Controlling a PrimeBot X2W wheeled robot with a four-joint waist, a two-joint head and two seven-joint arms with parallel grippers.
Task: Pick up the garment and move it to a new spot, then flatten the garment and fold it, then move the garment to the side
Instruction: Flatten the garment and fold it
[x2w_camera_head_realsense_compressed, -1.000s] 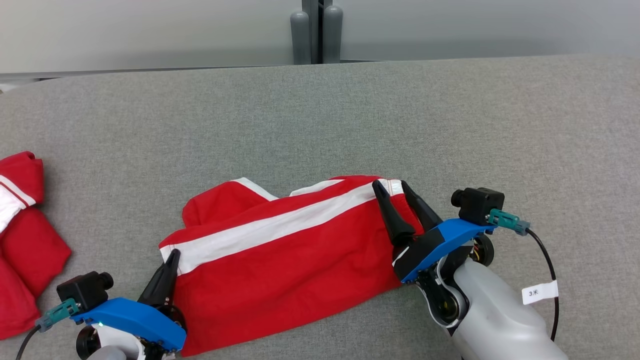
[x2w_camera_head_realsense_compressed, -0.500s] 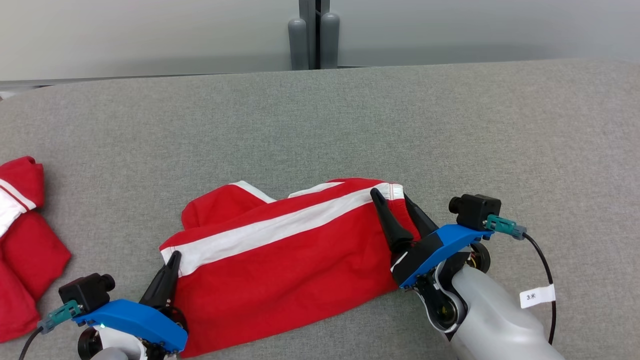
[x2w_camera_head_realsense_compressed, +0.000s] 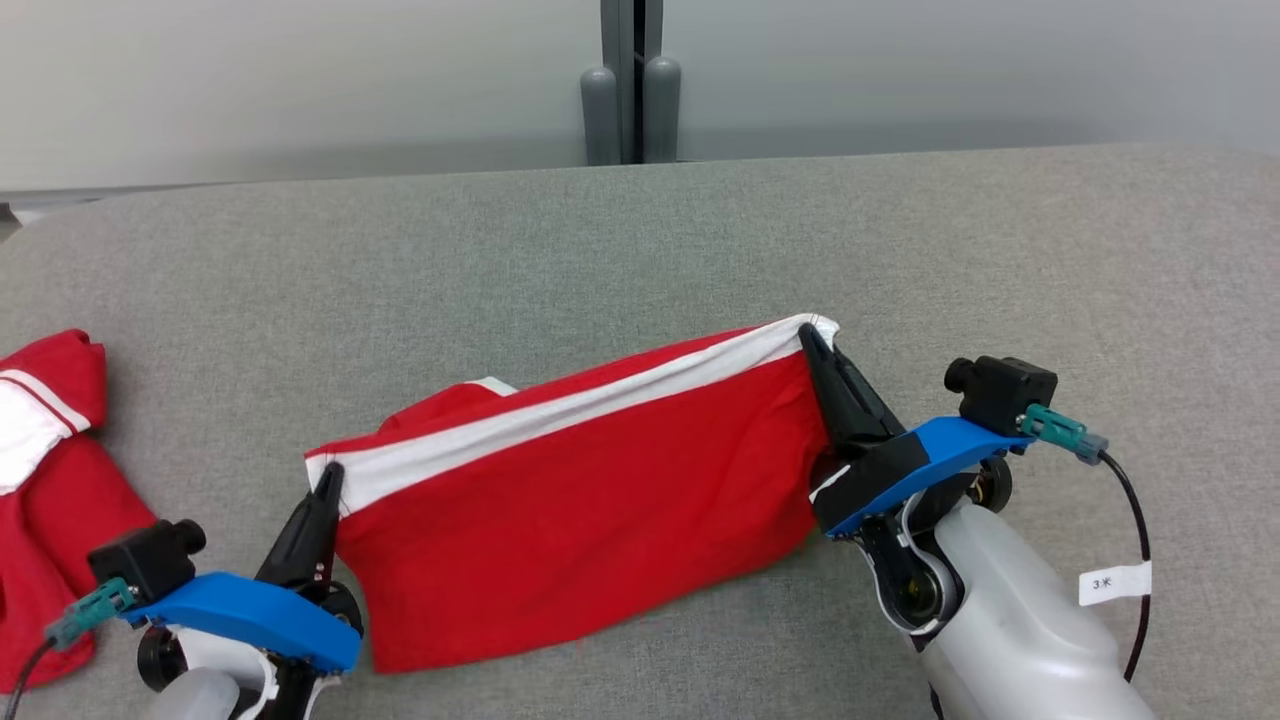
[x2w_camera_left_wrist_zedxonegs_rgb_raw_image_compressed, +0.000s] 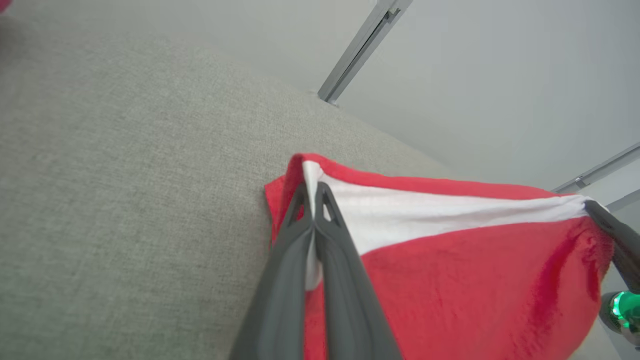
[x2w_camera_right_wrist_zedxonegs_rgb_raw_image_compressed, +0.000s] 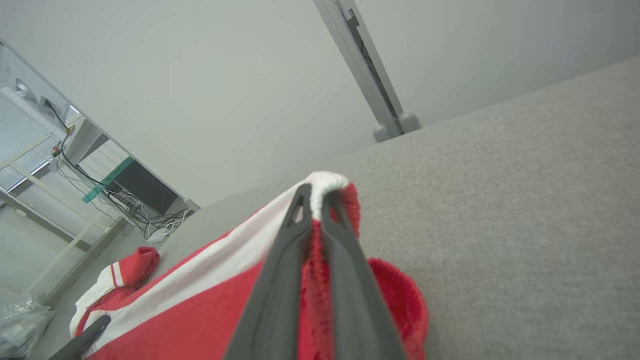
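Observation:
The garment (x2w_camera_head_realsense_compressed: 570, 510) is red with a white stripe along its upper edge, and it hangs stretched between my two grippers above the grey table (x2w_camera_head_realsense_compressed: 640, 260). My left gripper (x2w_camera_head_realsense_compressed: 327, 478) is shut on its left corner at the white stripe, as the left wrist view confirms with the garment (x2w_camera_left_wrist_zedxonegs_rgb_raw_image_compressed: 465, 270) pinched in the left gripper (x2w_camera_left_wrist_zedxonegs_rgb_raw_image_compressed: 313, 189). My right gripper (x2w_camera_head_realsense_compressed: 810, 340) is shut on the right corner, held higher than the left one. In the right wrist view the garment (x2w_camera_right_wrist_zedxonegs_rgb_raw_image_compressed: 200, 305) bunches around the right gripper (x2w_camera_right_wrist_zedxonegs_rgb_raw_image_compressed: 313, 192). The lower hem rests on the table.
A second red and white garment (x2w_camera_head_realsense_compressed: 40, 470) lies crumpled at the table's left edge and appears again as that garment (x2w_camera_right_wrist_zedxonegs_rgb_raw_image_compressed: 117, 277) in the right wrist view. A grey post (x2w_camera_head_realsense_compressed: 630, 100) stands behind the table's far edge. Bare grey table stretches behind and to the right.
My right gripper has shut on the garment's right corner and lifted it up and to the right. The garment has pulled taut between both grippers. The head camera has shifted slightly.

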